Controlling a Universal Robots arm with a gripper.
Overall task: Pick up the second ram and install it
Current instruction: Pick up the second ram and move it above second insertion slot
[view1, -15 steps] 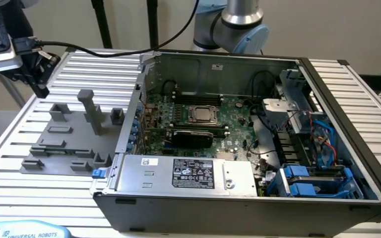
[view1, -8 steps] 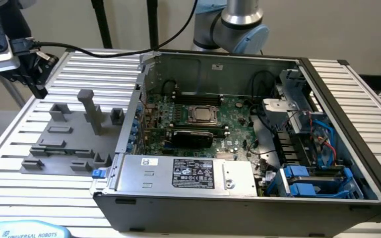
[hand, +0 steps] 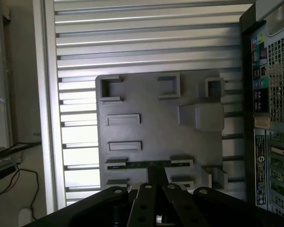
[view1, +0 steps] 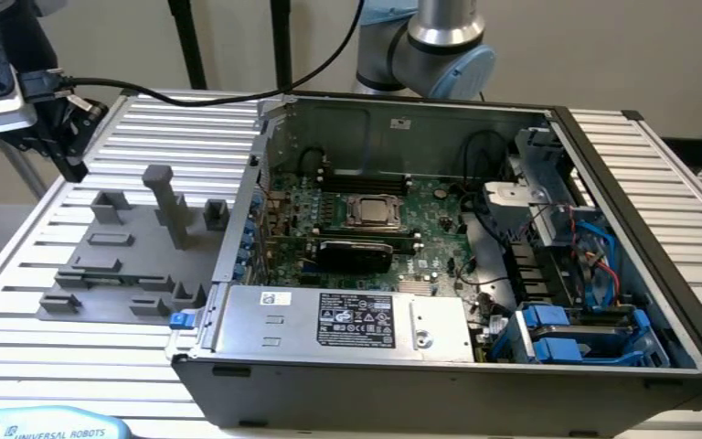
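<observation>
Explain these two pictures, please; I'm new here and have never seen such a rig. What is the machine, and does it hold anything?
The machine is a robot arm with a gripper at its end. One picture comes from a camera standing off the arm; the other from a camera on its wrist, looking down past the gripper. On the slatted metal table stands an open computer case with its green motherboard exposed. Beside it, on the exterior view's left, lies a grey holder plate. In one of its cradles rests the second ram, a thin green stick. The gripper is shut, hangs above that plate and appears to hold nothing.
</observation>
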